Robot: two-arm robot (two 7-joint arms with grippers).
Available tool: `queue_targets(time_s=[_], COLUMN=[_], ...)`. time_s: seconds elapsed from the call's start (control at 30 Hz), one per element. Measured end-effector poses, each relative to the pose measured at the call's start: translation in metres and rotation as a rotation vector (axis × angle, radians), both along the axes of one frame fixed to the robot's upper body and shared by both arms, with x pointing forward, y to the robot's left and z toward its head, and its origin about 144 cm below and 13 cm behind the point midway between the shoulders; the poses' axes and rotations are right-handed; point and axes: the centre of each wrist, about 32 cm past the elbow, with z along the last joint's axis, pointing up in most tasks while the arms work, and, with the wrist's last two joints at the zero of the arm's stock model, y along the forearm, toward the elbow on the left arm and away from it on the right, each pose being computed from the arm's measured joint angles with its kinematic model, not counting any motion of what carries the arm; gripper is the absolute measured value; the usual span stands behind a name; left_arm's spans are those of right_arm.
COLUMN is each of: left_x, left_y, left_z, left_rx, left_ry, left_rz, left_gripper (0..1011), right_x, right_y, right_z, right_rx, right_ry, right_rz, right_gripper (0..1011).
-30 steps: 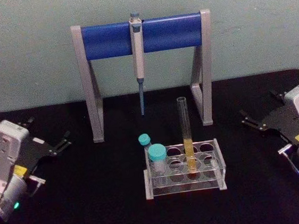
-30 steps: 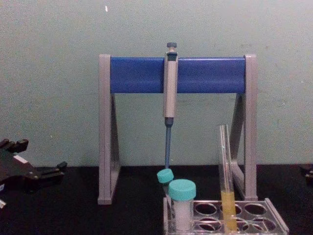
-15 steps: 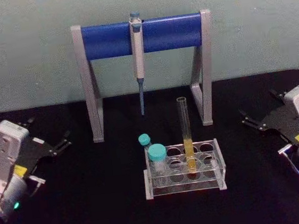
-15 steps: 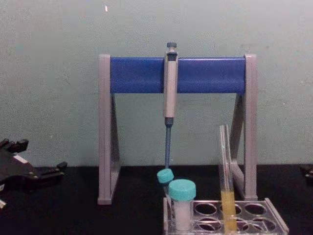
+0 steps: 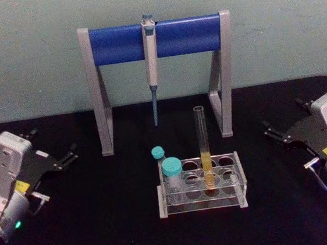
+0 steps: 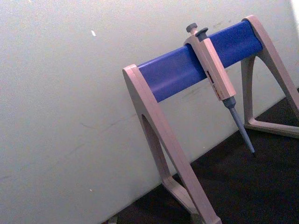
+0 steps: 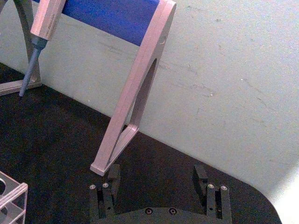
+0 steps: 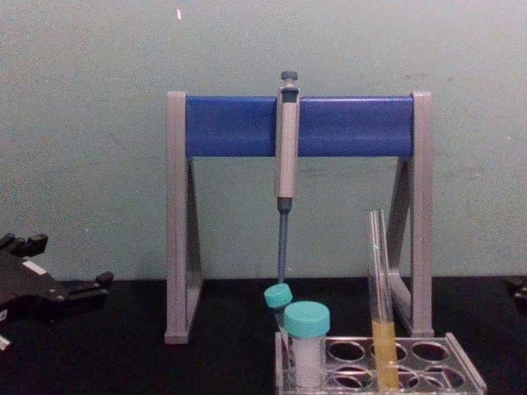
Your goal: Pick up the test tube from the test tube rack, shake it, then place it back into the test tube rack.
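Task not begun. Test tube (image 5: 203,144) upright in test tube rack (image 5: 203,206), mid-table (image 5: 104,228). Left pincer (image 5: 68,155) parked far left, spread wide, empty; right pincer (image 5: 268,130) likewise far right. Pick, shake, return all outstanding.

This is a laboratory bench, shown by its liquid-handling gear and glassware; a black desk (image 5: 93,229) stands against a plain pale green wall (image 5: 27,49); towards the desk's back edge stands a tall grey-and-blue pipette stand (image 5: 114,44), and a grey-blue pipette (image 5: 151,53) hangs from its bar, tip down; nearer the front edge, about midway between the side edges, sits a clear plastic test tube rack (image 5: 241,181) with rows of round holes; a long glass test tube (image 5: 202,136) stands upright in it, its lower part holding yellow-orange liquid; two teal-capped vials (image 5: 172,169) stand at the rack's left end.
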Motion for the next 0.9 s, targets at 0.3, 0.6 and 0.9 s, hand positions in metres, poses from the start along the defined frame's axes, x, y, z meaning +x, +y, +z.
queue_targets(time_s=[0.3, 0.6, 0.9], left_x=[0.0, 0.0, 0.0], left_y=[0.0, 0.0, 0.0], left_z=[0.0, 0.0, 0.0], left_rx=[0.0, 0.0, 0.0], left_ry=[0.0, 0.0, 0.0], left_rz=[0.0, 0.0, 0.0], left_gripper=[1009, 1010, 1010], right_x=[0.0, 0.0, -0.0062], right_y=[0.0, 0.0, 0.0004], right_z=[0.0, 0.0, 0.0047], right_rx=[0.0, 0.0, 0.024], right_ry=[0.0, 0.0, 0.009], right_rz=[0.0, 0.0, 0.023], right_gripper=[1000, 1000, 1000])
